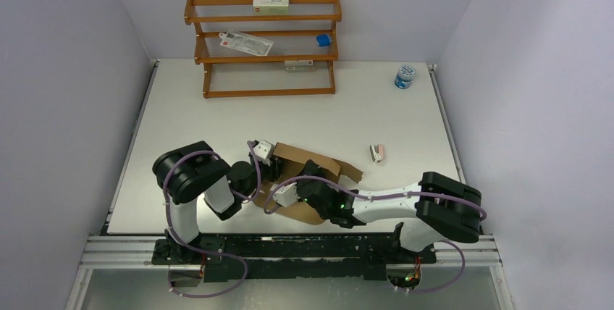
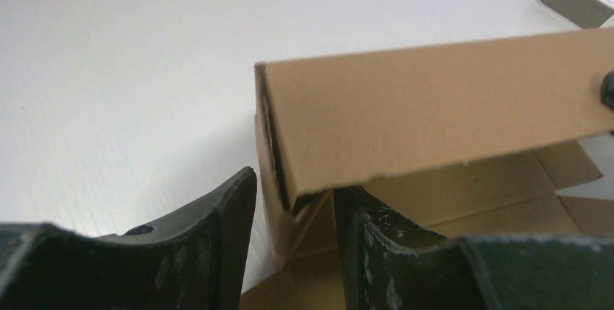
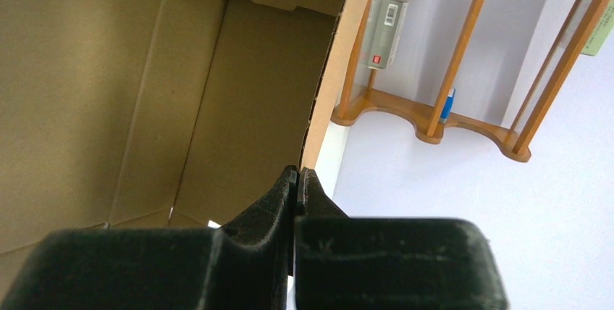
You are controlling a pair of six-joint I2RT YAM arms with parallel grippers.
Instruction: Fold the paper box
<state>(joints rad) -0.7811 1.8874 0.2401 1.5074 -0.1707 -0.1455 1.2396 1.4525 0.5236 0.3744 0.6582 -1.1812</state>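
The paper box [image 1: 317,167] is brown cardboard, partly folded, lying on the white table between the two arms with flaps spread out. In the left wrist view one upright wall [image 2: 434,107] ends in a corner. My left gripper [image 2: 297,183] straddles that corner, its jaws apart and the outer finger [image 2: 217,237] clear of the cardboard. My right gripper [image 3: 298,171] is shut, its tips on the edge of the same raised wall, with the box's inside [image 3: 108,93] to its left. The wall's edge is pinched between its fingers.
A wooden rack [image 1: 262,49] with white-and-green cartons stands at the back of the table, and its feet [image 3: 434,118] show in the right wrist view. A blue-lidded jar [image 1: 405,76] sits at the back right. A small pink-and-white item [image 1: 377,153] lies right of the box.
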